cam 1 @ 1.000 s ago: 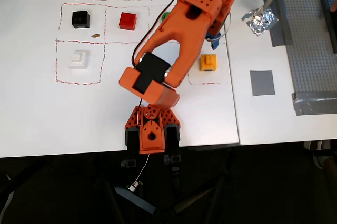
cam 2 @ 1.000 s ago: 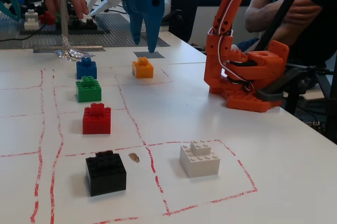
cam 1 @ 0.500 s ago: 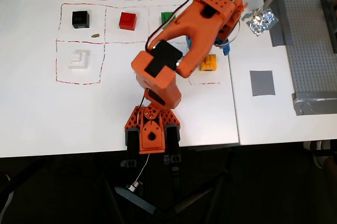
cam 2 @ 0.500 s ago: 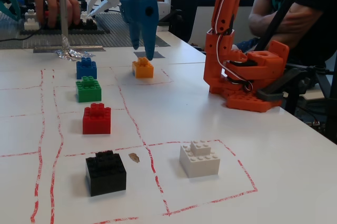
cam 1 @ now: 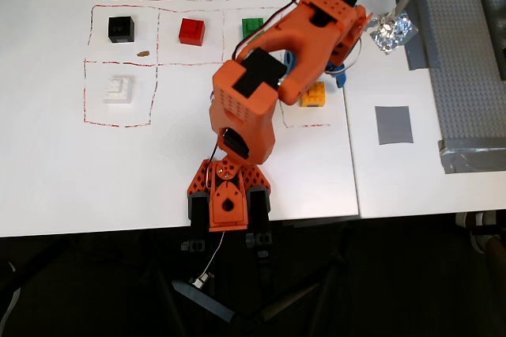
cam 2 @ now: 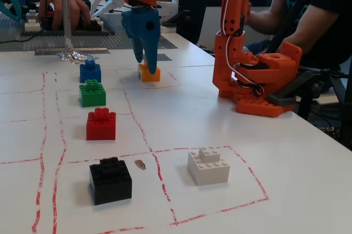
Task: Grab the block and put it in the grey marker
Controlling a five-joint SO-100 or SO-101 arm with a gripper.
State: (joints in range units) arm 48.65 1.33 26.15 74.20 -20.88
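Gripper (cam 2: 147,68) has dropped over the last second and now straddles the block (cam 2: 150,73), blue fingers spread, nothing clamped yet. Block sits on the surface (cam 2: 220,129), pre-grasp looks aligned. Grey marker (cam 1: 393,125) lies well right of the block in overhead view, empty. Blue brick (cam 2: 90,71) is near the block; foil (cam 1: 390,32) beyond it.

Yellow-orange block (cam 2: 149,73) sits upright on white table, grey marker (cam 1: 393,125) well apart
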